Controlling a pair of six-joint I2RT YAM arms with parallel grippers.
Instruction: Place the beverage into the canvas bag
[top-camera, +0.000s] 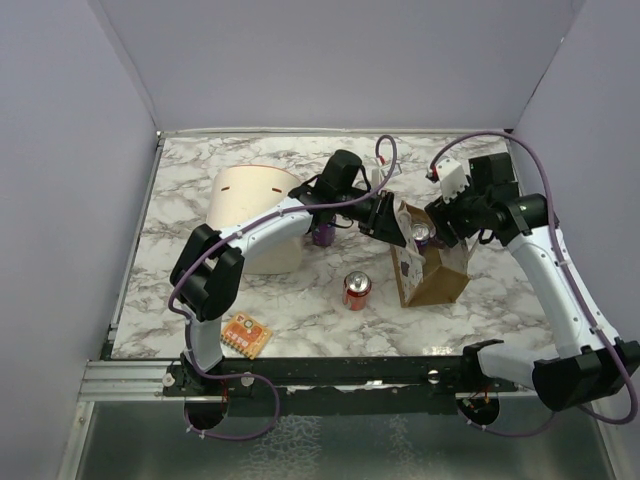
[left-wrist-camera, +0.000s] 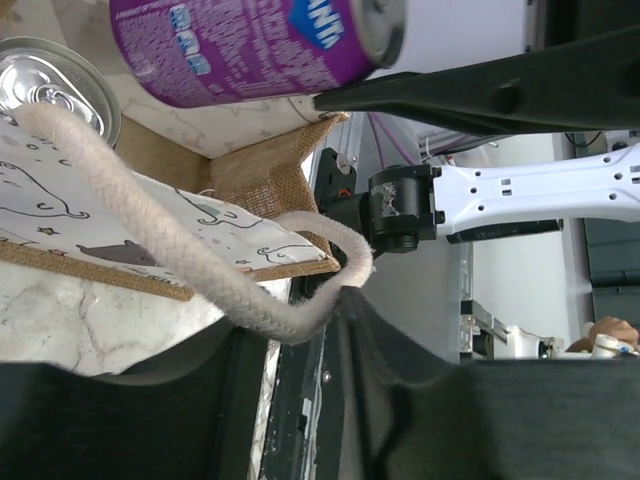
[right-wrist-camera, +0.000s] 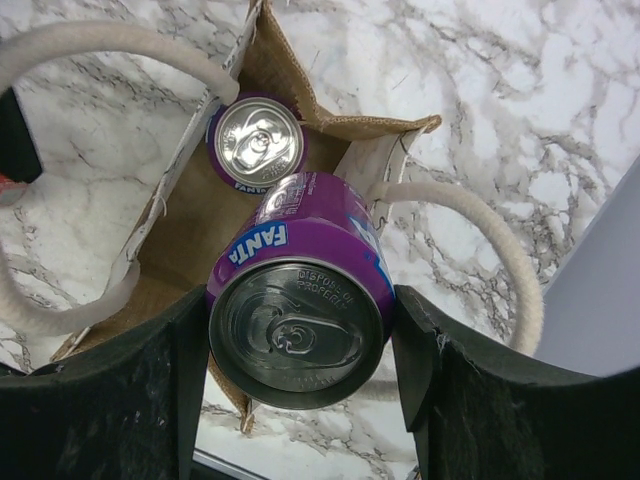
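The tan canvas bag (top-camera: 438, 278) stands open right of centre, with one purple can (right-wrist-camera: 257, 140) upright inside. My right gripper (right-wrist-camera: 300, 340) is shut on a purple Fanta can (right-wrist-camera: 300, 300), held tilted just above the bag's opening (right-wrist-camera: 195, 225). In the top view this gripper (top-camera: 440, 226) is over the bag's far edge. My left gripper (top-camera: 393, 220) is at the bag's left rim, shut on a whitish rope handle (left-wrist-camera: 150, 240) and holding it up. The held can (left-wrist-camera: 250, 45) shows above the bag wall (left-wrist-camera: 270, 165) in the left wrist view.
A red can (top-camera: 356, 289) stands left of the bag. Another purple can (top-camera: 322, 236) stands by a large cream tub (top-camera: 258, 215) at the left. An orange packet (top-camera: 246, 335) lies near the front edge. The bag's other handle (right-wrist-camera: 505, 260) hangs to the right.
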